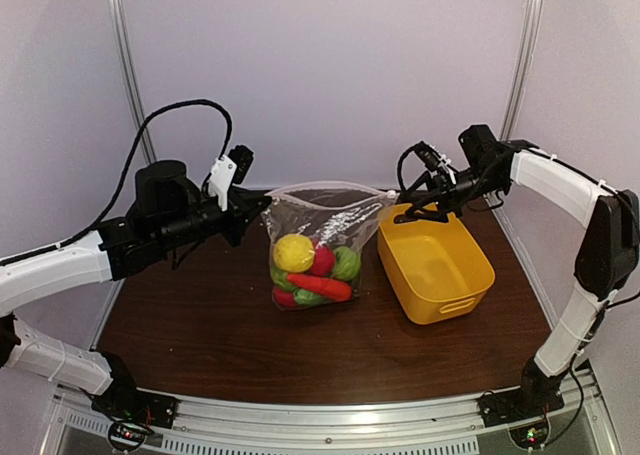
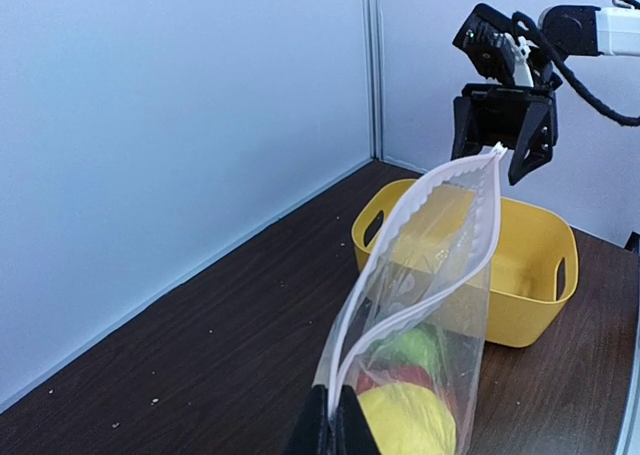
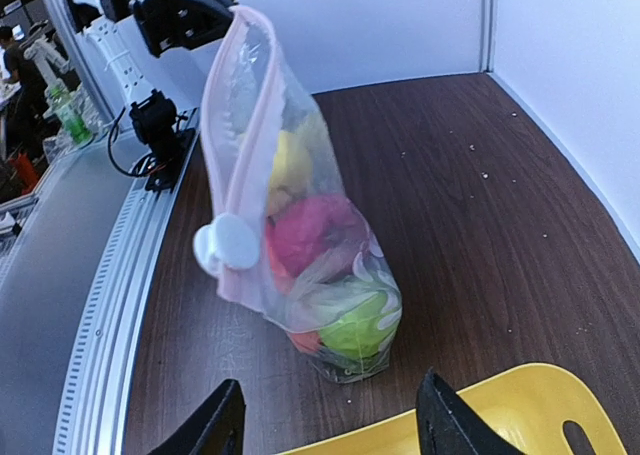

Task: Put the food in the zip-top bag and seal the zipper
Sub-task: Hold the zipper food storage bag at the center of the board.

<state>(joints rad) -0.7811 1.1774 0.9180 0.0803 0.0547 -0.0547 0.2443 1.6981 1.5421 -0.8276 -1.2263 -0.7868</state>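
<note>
White links (image 1: 552, 182), black joints (image 1: 160, 190), looped black cable (image 1: 190, 103).

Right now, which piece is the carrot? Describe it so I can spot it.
On the dark table, find the clear bag held upright just left of the yellow basket. The carrot lies across the front of the pile inside it. It is the only orange piece, long and tapered; its neighbours are yellow, red or green.

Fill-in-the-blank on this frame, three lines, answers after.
1. The left claw is shut on the zip-top bag; the right claw is ____.
2. The yellow basket is ____.
3. The orange ____ lies among the food inside the bag.
Missing: open; empty; carrot.
</note>
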